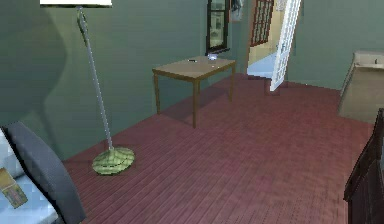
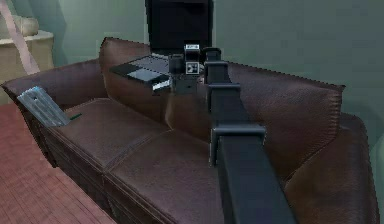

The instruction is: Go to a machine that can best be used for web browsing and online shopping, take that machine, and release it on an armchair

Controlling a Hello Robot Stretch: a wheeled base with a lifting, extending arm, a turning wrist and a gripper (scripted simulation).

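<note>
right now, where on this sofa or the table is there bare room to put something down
Free: the sofa seat cushions, between the grey object at the arm side view's left and the arm; also the wooden table at its end away from the small things. Crowded: the space by the gripper, where an open laptop is held.

This is a living room in a home: a brown leather sofa point(image 2: 120, 150) with broad seat cushions spreads below and to both sides of the gripper point(image 2: 168, 80), its backrest just behind it. Well apart from the gripper, the forward view has a floor lamp point(image 1: 113, 159), a wooden table point(image 1: 195, 70), red plank floor point(image 1: 230, 150) and an open white door point(image 1: 286, 45).
</note>
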